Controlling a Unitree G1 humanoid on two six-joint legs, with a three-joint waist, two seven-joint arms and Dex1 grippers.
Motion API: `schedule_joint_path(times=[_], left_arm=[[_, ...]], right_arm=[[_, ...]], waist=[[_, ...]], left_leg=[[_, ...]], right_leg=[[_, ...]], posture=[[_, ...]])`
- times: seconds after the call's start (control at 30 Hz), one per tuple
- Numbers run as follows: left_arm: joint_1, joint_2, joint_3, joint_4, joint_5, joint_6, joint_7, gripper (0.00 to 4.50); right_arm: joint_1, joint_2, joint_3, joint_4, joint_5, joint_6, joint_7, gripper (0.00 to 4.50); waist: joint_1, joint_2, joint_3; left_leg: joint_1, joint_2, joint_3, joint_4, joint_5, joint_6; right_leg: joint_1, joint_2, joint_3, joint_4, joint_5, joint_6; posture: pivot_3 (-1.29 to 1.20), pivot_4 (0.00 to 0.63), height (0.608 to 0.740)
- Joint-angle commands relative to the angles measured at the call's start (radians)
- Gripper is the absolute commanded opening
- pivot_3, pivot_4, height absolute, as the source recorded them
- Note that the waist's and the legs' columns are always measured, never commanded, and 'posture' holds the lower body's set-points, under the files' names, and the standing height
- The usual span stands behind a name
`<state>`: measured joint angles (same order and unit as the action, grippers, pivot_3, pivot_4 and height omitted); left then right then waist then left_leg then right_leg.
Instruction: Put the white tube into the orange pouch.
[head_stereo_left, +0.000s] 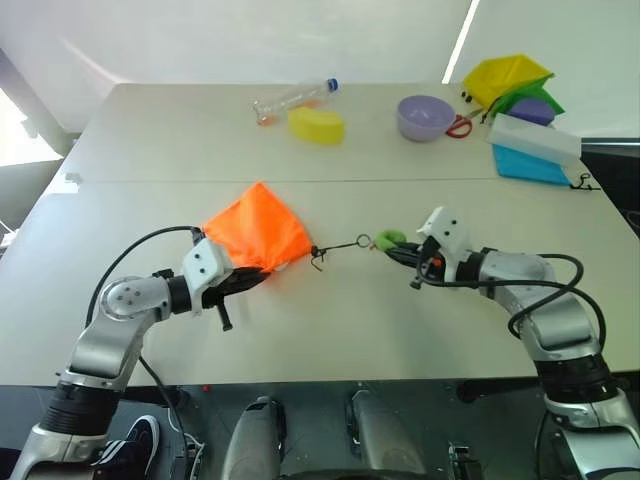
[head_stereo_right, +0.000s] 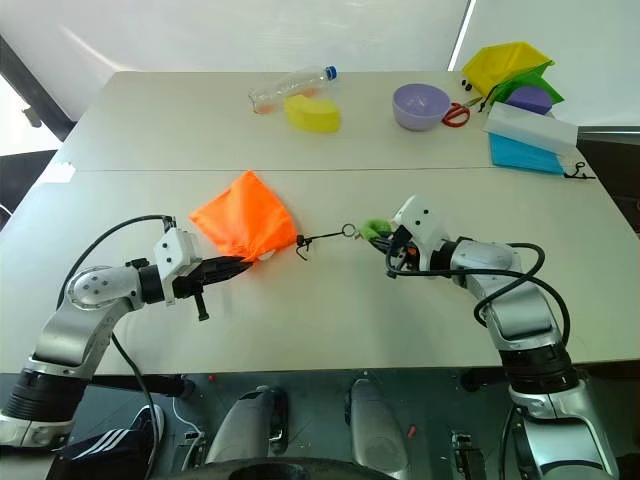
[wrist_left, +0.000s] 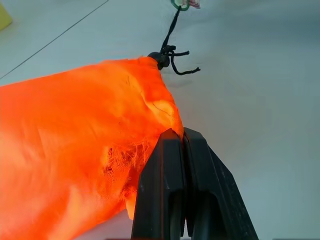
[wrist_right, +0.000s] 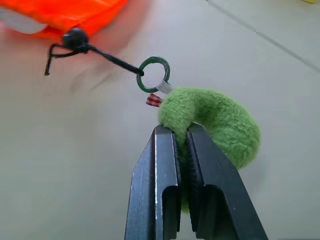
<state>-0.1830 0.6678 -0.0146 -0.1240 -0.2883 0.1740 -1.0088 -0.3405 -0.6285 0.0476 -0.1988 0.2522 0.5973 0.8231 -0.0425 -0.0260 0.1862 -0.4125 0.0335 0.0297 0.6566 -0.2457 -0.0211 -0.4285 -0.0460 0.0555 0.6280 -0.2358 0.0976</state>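
Note:
The orange pouch (head_stereo_left: 258, 232) lies left of centre on the table, its mouth gathered to a point by a dark cord. My left gripper (wrist_left: 181, 134) is shut on the pouch's near fabric edge. The cord runs right from a black stopper (wrist_right: 75, 37) to a green ring (wrist_right: 154, 74), where a fuzzy green charm (wrist_right: 220, 120) hangs. My right gripper (wrist_right: 181, 131) is shut on that charm, and the cord is stretched between the two hands. A small white patch (wrist_right: 12, 20) shows at the pouch's gathered end. I cannot tell whether it is the white tube, which is otherwise hidden.
Along the far edge stand a clear bottle (head_stereo_left: 292, 98), a yellow sponge block (head_stereo_left: 316, 125), a purple bowl (head_stereo_left: 425, 116) and red scissors (head_stereo_left: 459, 126). At the far right are a blue drawstring pouch with a white object on it, and yellow and green bags (head_stereo_left: 505, 75).

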Motion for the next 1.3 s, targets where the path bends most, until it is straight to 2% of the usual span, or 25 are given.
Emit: schedule_joint_path(times=[0.03, 0.07, 0.17, 0.33, 0.43, 0.6, 0.8, 0.97, 1.1, 1.23, 1.3], left_arm=[[-0.022, 0.010, 0.018, -0.008, -0.047, 0.003, -0.041, 0.00], [-0.026, 0.008, 0.019, -0.009, -0.071, 0.029, -0.054, 0.00], [-0.032, 0.021, 0.013, -0.013, -0.092, 0.045, -0.095, 0.92], [-0.074, 0.037, 0.044, -0.040, -0.148, 0.076, -0.126, 3.35], [-0.134, 0.038, 0.050, -0.005, -0.148, 0.095, -0.107, 3.35], [-0.286, -0.013, 0.060, 0.076, -0.212, 0.204, -0.077, 3.35], [-0.420, -0.079, -0.021, 0.267, -0.175, 0.178, -0.181, 3.35], [-0.552, -0.166, -0.122, 0.574, -0.060, 0.016, -0.305, 3.35], [-0.714, -0.269, -0.184, 0.855, 0.045, -0.120, -0.345, 3.35], [-0.802, -0.317, -0.228, 1.040, 0.147, -0.255, -0.368, 3.35], [-0.840, -0.338, -0.224, 1.107, 0.163, -0.254, -0.384, 3.35]], right_arm=[[-0.006, 0.000, -0.020, -0.055, 0.023, 0.003, -0.010, 0.02], [-0.007, 0.008, -0.016, -0.053, 0.019, -0.001, -0.021, 0.02], [-0.010, 0.021, -0.007, -0.039, 0.009, -0.004, -0.042, 0.00], [-0.021, 0.020, -0.004, -0.011, -0.015, -0.034, -0.064, 0.00], [-0.030, 0.022, 0.000, 0.005, -0.022, -0.049, -0.067, 0.00], [-0.034, 0.038, 0.022, 0.027, -0.042, -0.088, -0.077, 0.00], [-0.051, 0.063, 0.042, 0.059, -0.064, -0.119, -0.088, 0.00], [-0.063, 0.081, 0.053, 0.080, -0.071, -0.134, -0.090, 0.00], [-0.064, 0.086, 0.048, 0.086, -0.083, -0.149, -0.107, 0.00], [-0.059, 0.091, 0.050, 0.083, -0.092, -0.153, -0.115, 0.00], [-0.058, 0.095, 0.052, 0.079, -0.093, -0.152, -0.120, 0.00]], waist=[[-0.001, 0.000, 0.000], [0.000, 0.000, 0.000], [0.000, 0.000, 0.000], [0.001, 0.000, 0.000], [0.002, 0.000, 0.000], [0.004, 0.000, 0.000], [0.001, 0.000, 0.000], [0.003, 0.000, 0.000], [0.008, -0.001, 0.000], [0.013, -0.001, 0.000], [0.009, -0.001, 0.000]], left_leg=[[0.000, 0.000, 0.000, 0.000, 0.000, 0.000], [0.000, 0.000, 0.000, 0.000, 0.000, 0.000], [0.000, 0.000, 0.000, 0.000, 0.000, 0.000], [0.000, 0.000, 0.000, 0.000, 0.000, 0.000], [0.000, 0.000, 0.000, 0.001, 0.000, 0.000], [0.000, -0.001, 0.000, 0.002, 0.000, 0.000], [0.000, -0.001, 0.000, 0.002, 0.000, 0.000], [0.000, -0.001, 0.000, 0.003, 0.000, 0.000], [-0.002, -0.002, -0.001, 0.006, 0.000, 0.000], [-0.006, -0.002, -0.002, 0.007, 0.000, 0.000], [-0.006, -0.002, -0.001, 0.007, 0.000, 0.001]], right_leg=[[0.000, 0.000, 0.000, 0.000, 0.000, 0.000], [0.000, 0.000, 0.000, 0.000, 0.000, 0.000], [0.000, 0.000, 0.000, 0.000, 0.000, 0.000], [0.000, 0.000, 0.000, 0.000, 0.000, 0.000], [0.000, 0.000, 0.000, 0.000, 0.000, 0.000], [0.001, 0.000, 0.000, 0.000, 0.000, 0.000], [0.001, 0.001, 0.000, 0.001, 0.000, 0.001], [0.001, 0.002, 0.000, 0.002, 0.000, 0.001], [0.001, 0.002, 0.000, 0.002, 0.000, 0.001], [0.000, 0.001, 0.000, 0.000, 0.000, 0.001], [-0.001, 0.002, 0.000, 0.000, 0.000, 0.002]], posture=[[0.00, 0.150, 0.740], [0.00, 0.150, 0.740], [0.00, 0.150, 0.740], [0.00, 0.150, 0.740], [0.00, 0.150, 0.740], [0.00, 0.150, 0.740], [0.00, 0.150, 0.740], [0.00, 0.150, 0.740], [0.00, 0.150, 0.740], [0.00, 0.150, 0.740], [0.00, 0.150, 0.740]])
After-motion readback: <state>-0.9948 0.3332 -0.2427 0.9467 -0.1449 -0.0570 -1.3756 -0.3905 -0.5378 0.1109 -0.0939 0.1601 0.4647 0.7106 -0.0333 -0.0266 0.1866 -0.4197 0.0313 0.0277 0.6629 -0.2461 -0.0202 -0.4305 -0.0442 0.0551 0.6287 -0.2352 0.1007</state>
